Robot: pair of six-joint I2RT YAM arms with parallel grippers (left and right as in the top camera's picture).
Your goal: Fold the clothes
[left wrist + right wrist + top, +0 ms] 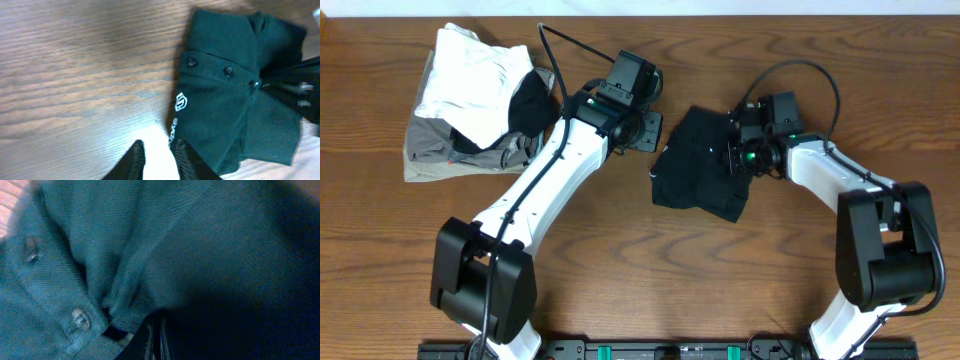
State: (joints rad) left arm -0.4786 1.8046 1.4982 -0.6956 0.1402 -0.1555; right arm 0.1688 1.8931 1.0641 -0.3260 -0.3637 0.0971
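Observation:
The black shirt (703,168) lies folded into a small bundle on the wooden table, right of centre. In the left wrist view its button placket and white chest logo (181,101) show. My left gripper (648,130) sits at the bundle's left edge. Its fingers (134,159) are a little apart, with only bare table between them. My right gripper (732,158) rests on top of the shirt. In the right wrist view its jaws (156,327) are pressed together where the fabric (130,270) puckers beside a button (80,318).
At the far left, a white folded garment (470,72) lies on a grey folded garment (445,158). A dark piece (530,102) lies against them under the left arm. A black rail (670,350) runs along the front edge.

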